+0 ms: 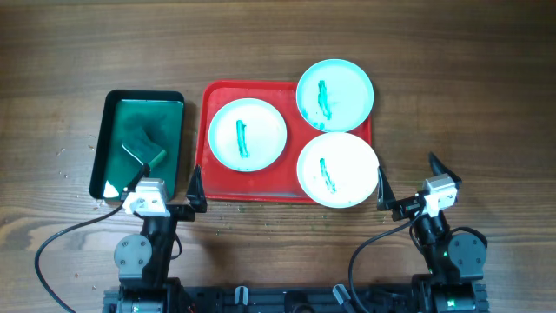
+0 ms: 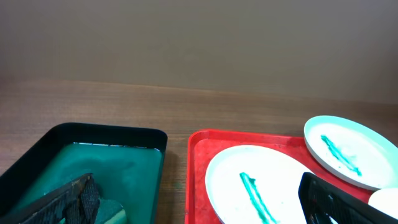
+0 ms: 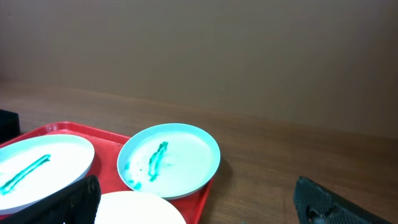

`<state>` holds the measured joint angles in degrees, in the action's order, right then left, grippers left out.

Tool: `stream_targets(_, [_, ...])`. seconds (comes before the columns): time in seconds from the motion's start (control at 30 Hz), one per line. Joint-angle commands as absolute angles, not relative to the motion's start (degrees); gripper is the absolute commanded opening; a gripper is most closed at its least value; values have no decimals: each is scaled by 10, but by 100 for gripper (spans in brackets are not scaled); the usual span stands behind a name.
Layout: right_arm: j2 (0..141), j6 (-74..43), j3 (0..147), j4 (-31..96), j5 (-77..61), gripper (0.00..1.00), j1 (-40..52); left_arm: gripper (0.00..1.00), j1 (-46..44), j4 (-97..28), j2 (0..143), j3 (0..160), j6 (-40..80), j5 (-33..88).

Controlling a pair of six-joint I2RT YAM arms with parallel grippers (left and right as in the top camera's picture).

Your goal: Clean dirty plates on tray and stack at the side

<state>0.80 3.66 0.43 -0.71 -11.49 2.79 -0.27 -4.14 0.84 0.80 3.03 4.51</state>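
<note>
A red tray holds three plates, each with a green smear: a white one at left, a light blue one at top right and a white one at lower right. A green sponge lies in the black basin of green water. My left gripper is open and empty by the tray's near left corner. My right gripper is open and empty by the tray's near right corner. The left wrist view shows the left white plate; the right wrist view shows the blue plate.
The basin stands left of the tray with a narrow strip of wooden table between them. Crumbs lie on the table near the tray's front edge. Cables run from both arm bases at the near edge.
</note>
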Motion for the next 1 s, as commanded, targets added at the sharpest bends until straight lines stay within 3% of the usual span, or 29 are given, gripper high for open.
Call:
stream_targets(0.0, [12,29,3,-8,-110,100,26,100,-5,-41,9,4,19,40])
stream_targets(0.97, [12,28,3,-8,-110,100,26,100,-5,-41,10,4,17,36])
